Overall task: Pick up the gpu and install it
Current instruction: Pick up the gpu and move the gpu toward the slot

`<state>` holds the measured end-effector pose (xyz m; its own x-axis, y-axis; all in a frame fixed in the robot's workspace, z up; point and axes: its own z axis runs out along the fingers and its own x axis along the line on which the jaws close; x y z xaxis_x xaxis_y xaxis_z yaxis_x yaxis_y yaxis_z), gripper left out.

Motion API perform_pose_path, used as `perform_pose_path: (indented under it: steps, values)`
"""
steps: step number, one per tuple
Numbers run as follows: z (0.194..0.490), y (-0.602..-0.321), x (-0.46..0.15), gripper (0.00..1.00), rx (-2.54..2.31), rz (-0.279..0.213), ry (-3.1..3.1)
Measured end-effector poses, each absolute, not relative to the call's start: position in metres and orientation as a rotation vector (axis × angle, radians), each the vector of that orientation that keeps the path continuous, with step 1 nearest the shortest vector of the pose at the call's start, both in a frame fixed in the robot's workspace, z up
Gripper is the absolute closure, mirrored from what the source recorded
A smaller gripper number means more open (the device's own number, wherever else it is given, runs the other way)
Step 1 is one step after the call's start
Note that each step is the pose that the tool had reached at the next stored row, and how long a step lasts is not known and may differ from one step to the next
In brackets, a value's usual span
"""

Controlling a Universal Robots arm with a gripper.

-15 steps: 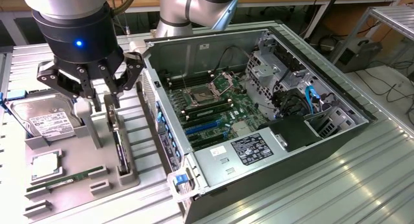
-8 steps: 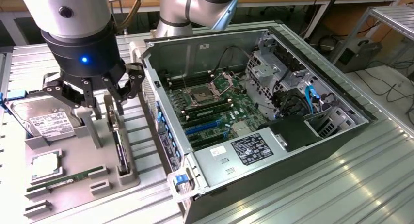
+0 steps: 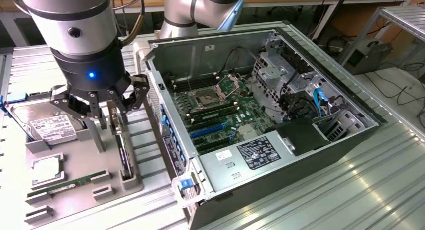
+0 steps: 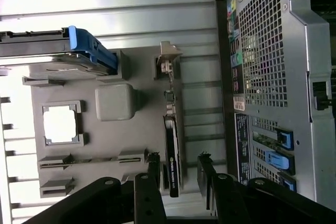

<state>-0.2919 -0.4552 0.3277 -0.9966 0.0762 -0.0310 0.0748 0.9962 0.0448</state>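
The gpu (image 3: 123, 153) stands on edge in a slot of the grey fixture tray (image 3: 79, 150), a thin black card with its silver bracket (image 4: 168, 60) at one end. In the wrist view the gpu (image 4: 172, 153) runs lengthwise between my two fingers (image 4: 154, 174). My gripper (image 3: 109, 113) hovers just above the card's top edge, open, with one finger on each side and a visible gap to the card. The open computer case (image 3: 265, 105) lies at the exterior view's right of the tray, its blue expansion slots (image 3: 209, 130) exposed on the motherboard.
On the tray sit a silver hard drive (image 3: 50, 125) with a white label, a square processor (image 3: 47, 169) and a narrow green memory stick (image 3: 66, 185). The case's rear panel (image 4: 278, 77) stands close beside the gpu. Ribbed metal table (image 3: 371, 190) surrounds everything.
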Motion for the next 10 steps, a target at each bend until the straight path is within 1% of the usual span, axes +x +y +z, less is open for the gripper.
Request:
perform_pose_path:
  steps: [10]
  values:
    - [0.3274, -0.4552, -0.2919, 0.58, 0.118, 0.068, 3.106]
